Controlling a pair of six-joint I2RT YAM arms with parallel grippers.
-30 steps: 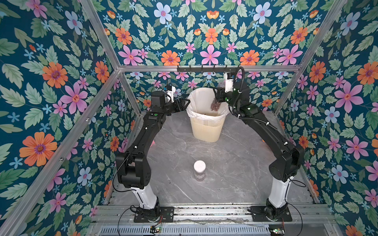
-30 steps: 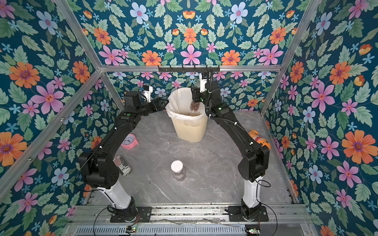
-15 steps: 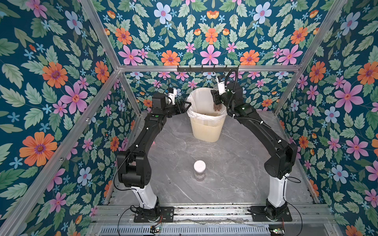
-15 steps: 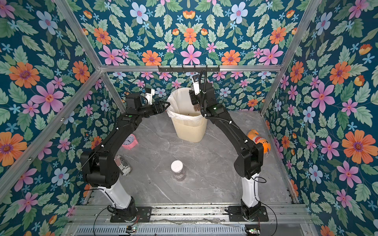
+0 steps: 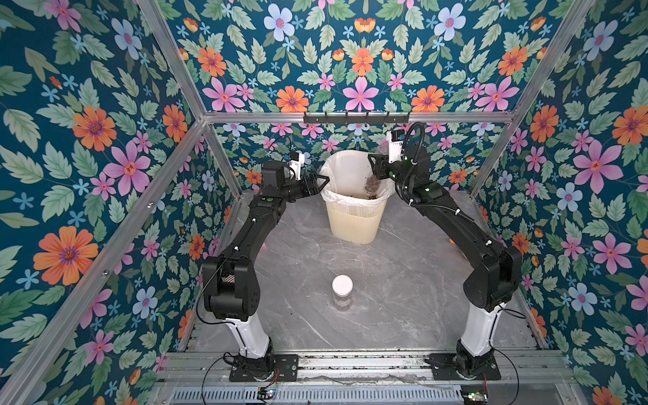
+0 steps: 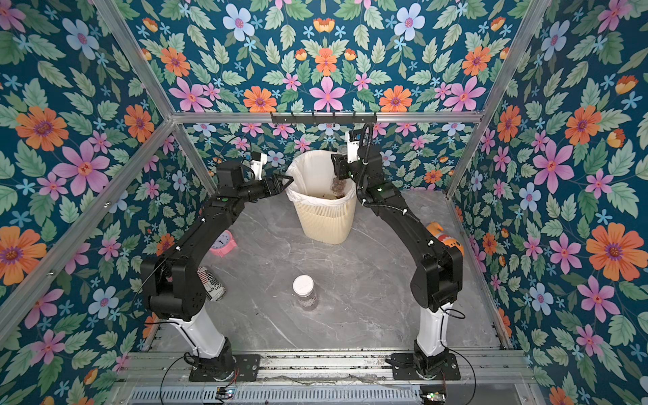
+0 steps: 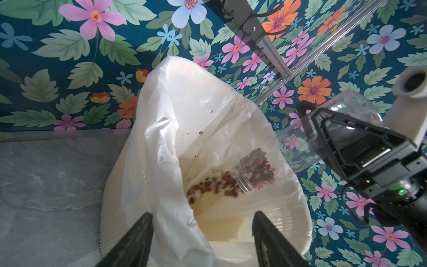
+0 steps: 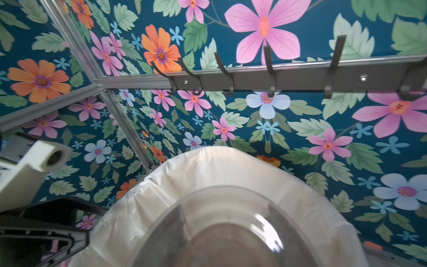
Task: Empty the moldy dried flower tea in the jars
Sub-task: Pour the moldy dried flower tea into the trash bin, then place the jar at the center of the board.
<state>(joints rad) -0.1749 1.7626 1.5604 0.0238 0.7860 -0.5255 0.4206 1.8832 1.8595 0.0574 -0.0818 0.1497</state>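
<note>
My right gripper [image 5: 378, 167] is shut on an open clear jar [image 5: 372, 186], tipped mouth down over the cream bin [image 5: 352, 224]. Reddish-brown dried flower tea [image 7: 209, 186] spills from the jar's mouth [image 7: 242, 182] into the white liner [image 7: 184, 104]. In the right wrist view the jar's clear base [image 8: 226, 231] fills the foreground. My left gripper [image 5: 324, 180] hovers open at the bin's left rim with nothing held; its fingers [image 7: 143, 226] straddle the liner's edge. A second jar [image 5: 342, 291] with a white lid stands upright on the near table, tea inside.
A pink alarm clock [image 6: 221, 242] and a striped can [image 6: 212, 287] sit by the left arm. An orange toy [image 6: 443, 238] lies behind the right arm. A hook rail [image 5: 356, 117] runs along the back wall above the bin.
My right gripper rocked the jar a little over the bin, and tea is falling out. The left gripper edged slightly toward the bin rim.
</note>
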